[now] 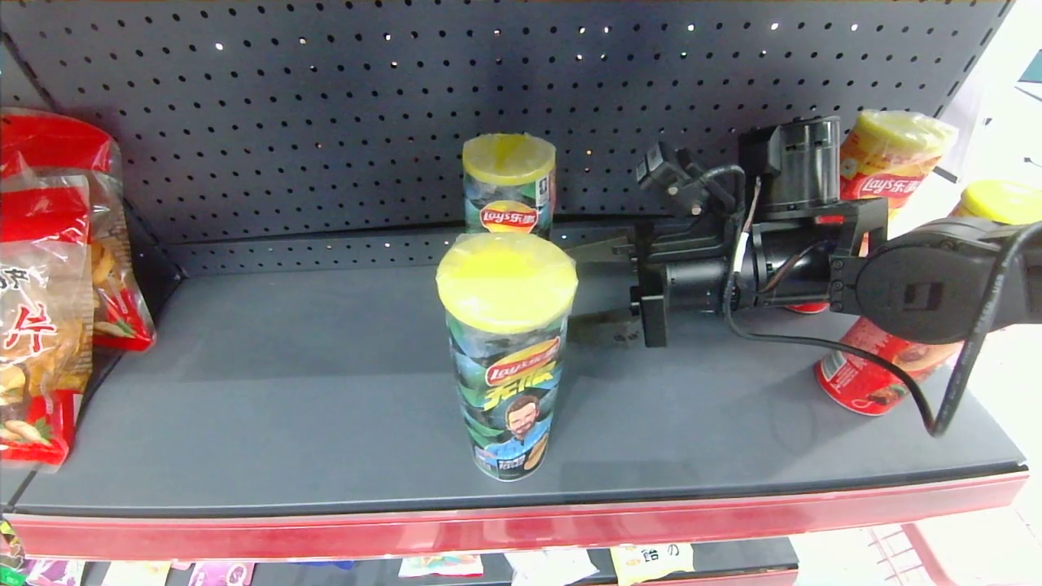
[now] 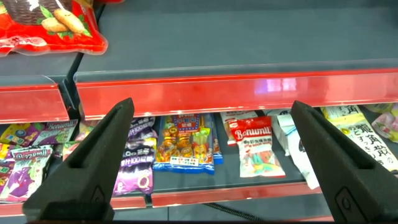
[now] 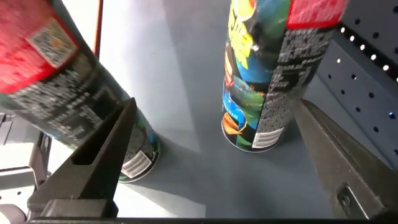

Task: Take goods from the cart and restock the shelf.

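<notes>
Two green chip cans with yellow lids stand upright on the grey shelf [image 1: 285,391]: a front can [image 1: 506,358] near the middle and a back can [image 1: 509,183] against the pegboard. My right gripper [image 1: 594,281] comes in from the right and sits open just right of the two cans, holding nothing. In the right wrist view both fingers spread wide around bare shelf, with the front can [image 3: 81,93] beside one finger and the back can [image 3: 267,81] beside the other; neither is touched. My left gripper [image 2: 211,162] hangs open and empty below the shelf's red front edge [image 2: 236,90].
Red chip cans [image 1: 891,155] [image 1: 871,374] stand at the shelf's right end behind and under my right arm. Snack bags [image 1: 49,285] fill the left end. A lower shelf holds several small snack packets [image 2: 186,143]. Bare shelf lies left of the green cans.
</notes>
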You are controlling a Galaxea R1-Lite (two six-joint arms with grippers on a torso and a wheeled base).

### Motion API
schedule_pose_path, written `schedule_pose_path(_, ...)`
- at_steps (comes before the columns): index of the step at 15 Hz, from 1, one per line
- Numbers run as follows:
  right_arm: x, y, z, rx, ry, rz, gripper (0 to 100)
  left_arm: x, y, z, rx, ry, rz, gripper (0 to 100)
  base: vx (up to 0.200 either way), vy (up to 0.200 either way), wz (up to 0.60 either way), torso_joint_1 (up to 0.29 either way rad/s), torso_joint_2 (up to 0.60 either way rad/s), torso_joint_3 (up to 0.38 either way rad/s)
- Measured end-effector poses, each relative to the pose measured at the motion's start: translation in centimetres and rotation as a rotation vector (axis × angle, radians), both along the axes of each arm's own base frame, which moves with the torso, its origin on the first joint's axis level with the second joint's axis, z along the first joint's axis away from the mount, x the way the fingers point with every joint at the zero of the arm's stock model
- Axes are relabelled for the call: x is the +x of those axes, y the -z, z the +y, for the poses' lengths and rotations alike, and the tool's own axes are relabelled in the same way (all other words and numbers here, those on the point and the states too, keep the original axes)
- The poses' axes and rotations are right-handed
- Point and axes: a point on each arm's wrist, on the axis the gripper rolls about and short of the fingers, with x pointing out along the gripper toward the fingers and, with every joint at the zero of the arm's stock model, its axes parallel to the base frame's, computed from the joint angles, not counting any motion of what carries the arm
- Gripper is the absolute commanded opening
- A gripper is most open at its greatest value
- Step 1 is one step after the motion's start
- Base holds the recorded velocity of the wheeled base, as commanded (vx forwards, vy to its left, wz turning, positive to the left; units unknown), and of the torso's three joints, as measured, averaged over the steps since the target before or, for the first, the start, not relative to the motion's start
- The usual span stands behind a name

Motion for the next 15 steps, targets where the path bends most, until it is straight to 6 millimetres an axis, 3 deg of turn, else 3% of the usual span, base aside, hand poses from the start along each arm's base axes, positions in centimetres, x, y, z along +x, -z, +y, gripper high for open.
schedule_pose_path(15,-2.5,0.6,-0.1,-0.018,-0.033,0.038,100,0.0,0.0,0.0,0.0,0.0,0.0,100,0.0,0.0,0.0,0.0,0.0,0.0)
